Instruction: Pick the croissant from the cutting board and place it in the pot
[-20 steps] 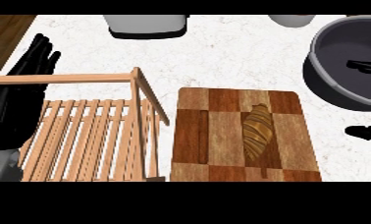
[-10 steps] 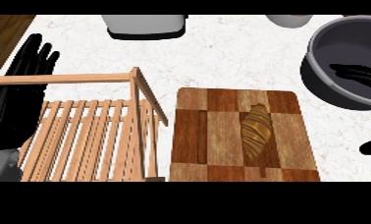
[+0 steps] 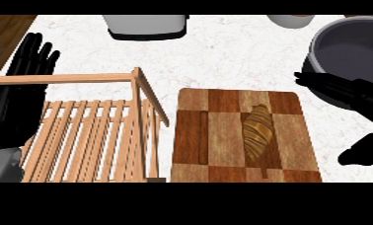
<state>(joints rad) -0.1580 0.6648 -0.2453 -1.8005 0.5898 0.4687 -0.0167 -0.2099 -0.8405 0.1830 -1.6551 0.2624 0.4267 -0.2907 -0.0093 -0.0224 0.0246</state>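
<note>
The croissant [image 3: 258, 131] lay lengthwise on the right half of the board [image 3: 218, 135], nothing touching it. The board sat at the counter's [image 3: 226, 56] near edge, and the pot [image 3: 344, 51] stood by the far right corner (partly cut off by the view's edge). The right hand [image 3: 342, 91] came in from the right edge with its fingers stretched out straight, released, holding nothing; they hung over the pot's near rim, just beyond the board's far right corner. The left hand [image 3: 29, 71] rested open at the left edge, fingers up, behind a rack [image 3: 94, 130] of wooden slats standing beside the board. A grey box [image 3: 144, 25] and a cup [image 3: 291, 20] sat along the far edge.
</note>
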